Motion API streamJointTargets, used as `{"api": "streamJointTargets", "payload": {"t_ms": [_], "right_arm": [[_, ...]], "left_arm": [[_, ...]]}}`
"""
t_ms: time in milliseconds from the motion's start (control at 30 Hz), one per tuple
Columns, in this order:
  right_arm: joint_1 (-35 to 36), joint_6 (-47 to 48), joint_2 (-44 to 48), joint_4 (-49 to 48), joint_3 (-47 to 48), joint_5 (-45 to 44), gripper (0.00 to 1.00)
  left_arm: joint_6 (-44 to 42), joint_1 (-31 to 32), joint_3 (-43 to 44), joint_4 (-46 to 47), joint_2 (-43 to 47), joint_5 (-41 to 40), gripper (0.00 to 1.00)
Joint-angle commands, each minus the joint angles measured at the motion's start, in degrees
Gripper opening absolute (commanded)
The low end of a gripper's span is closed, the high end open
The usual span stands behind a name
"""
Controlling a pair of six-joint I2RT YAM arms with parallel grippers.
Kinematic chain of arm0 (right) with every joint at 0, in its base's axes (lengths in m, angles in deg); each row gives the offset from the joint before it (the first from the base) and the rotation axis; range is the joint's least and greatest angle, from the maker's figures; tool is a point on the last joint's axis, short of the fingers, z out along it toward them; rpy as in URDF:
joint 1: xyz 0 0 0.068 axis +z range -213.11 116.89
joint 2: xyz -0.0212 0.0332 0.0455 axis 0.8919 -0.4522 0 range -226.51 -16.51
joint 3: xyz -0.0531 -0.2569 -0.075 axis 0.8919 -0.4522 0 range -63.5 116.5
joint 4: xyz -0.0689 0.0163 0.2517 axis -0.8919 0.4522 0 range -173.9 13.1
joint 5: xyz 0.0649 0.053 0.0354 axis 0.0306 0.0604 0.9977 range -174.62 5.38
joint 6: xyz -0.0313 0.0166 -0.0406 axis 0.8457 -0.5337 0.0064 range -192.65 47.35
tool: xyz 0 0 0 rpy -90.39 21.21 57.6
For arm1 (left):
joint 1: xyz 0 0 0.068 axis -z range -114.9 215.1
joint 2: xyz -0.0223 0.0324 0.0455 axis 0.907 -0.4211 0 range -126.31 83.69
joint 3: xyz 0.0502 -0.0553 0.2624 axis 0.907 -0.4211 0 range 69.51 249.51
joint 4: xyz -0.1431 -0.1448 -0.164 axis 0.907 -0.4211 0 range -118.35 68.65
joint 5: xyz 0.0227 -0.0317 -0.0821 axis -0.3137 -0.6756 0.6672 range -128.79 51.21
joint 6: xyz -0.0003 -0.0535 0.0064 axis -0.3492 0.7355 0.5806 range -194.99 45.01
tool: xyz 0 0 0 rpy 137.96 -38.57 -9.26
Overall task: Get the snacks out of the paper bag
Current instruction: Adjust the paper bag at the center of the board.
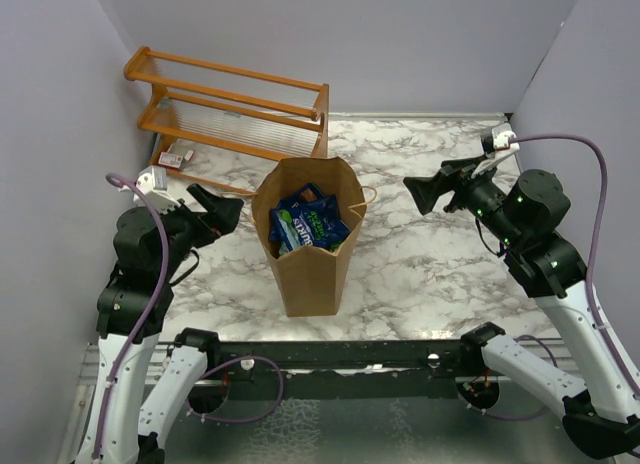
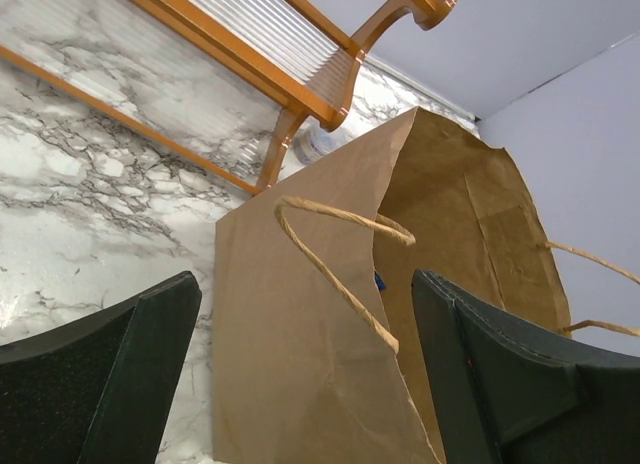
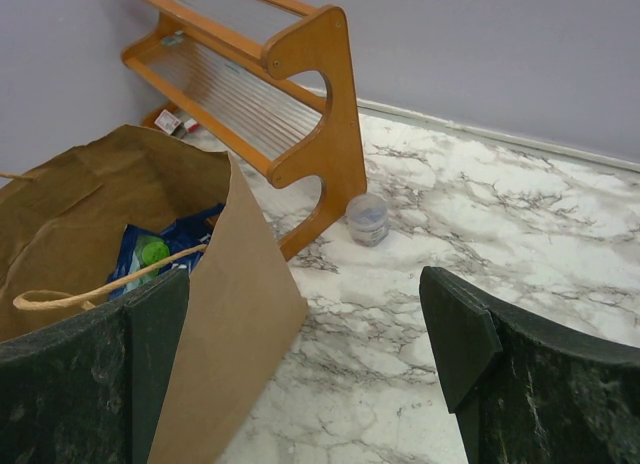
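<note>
- Snacks (image 1: 310,224): where are they? Start from the biggest thing and work down.
- Marble table (image 1: 430,274) first. An orange wooden rack (image 3: 325,84) stands at its far left, near the back wall. The paper bag (image 1: 312,279) stands upright at mid-table, just in front of the rack's right end, mouth open.
- And the arms?
- The left gripper (image 1: 232,209) is just left of the bag's rim, jaws spread wide, holding nothing. The right gripper (image 1: 415,196) sits well apart on the bag's right, equally wide and holding nothing.
- So the packets?
- Blue and green, piled inside the bag below its rim.
- Anything smaller?
- A small clear pot (image 3: 367,219) by the rack's foot, and a red-and-white scrap (image 1: 175,158) under the rack's left end.
</note>
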Motion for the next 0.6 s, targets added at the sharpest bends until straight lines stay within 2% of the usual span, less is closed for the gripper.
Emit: {"api": "streamJointTargets", "payload": {"t_ms": [0,367,567], "right_arm": [[0.46,-0.24,0.44,-1.83,-0.36,0.56,0.99],[0.47,-0.29,1.06,-1.42,-0.83,0.30,0.99],[0.45,0.41,1.48,-0.05,-0.48,-0.72,0.99]], "left_arm": [[0.68,-0.27,-1.69,1.10,1.49,2.53,0.86],[5.04,-0.27,-3.40,6.54,-5.12,3.34,0.58],[7.18,-0.27,-2.69,10.75,-7.93,3.43,0.47]]}}
